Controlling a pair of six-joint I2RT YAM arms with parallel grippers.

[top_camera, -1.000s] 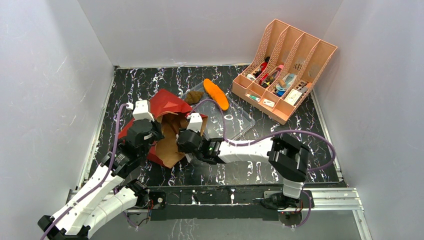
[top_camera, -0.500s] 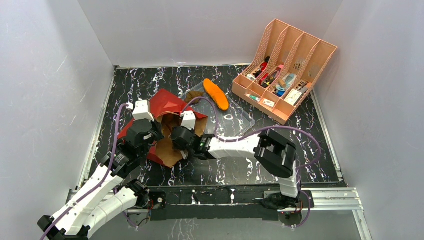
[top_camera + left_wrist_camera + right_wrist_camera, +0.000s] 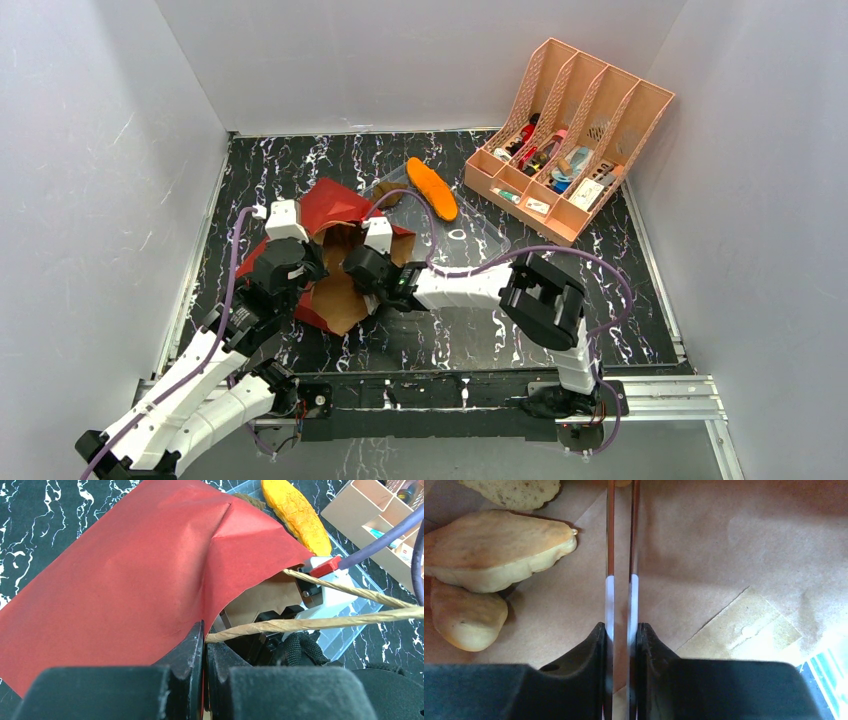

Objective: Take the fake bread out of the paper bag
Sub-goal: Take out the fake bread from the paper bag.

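Right wrist: right claw (image 3: 621, 487) inside paper bag (image 3: 724, 555), fingers nearly together, grip cannot tell; tan fake bread pieces (image 3: 494, 547) beside it. Left claw (image 3: 204, 630) clamped on bag rim. Orange loaf (image 3: 432, 188) in clear tray (image 3: 480, 245).

The top external view looks down from above and behind the arms over the worktop (image 3: 450, 345), well back from the paper bag (image 3: 335, 205). The left wrist view looks along the left tool (image 3: 204, 642), close against the bag's red outside. The right wrist view looks past the right tool (image 3: 621, 510), very near the bag's brown inside. All three share the bag.
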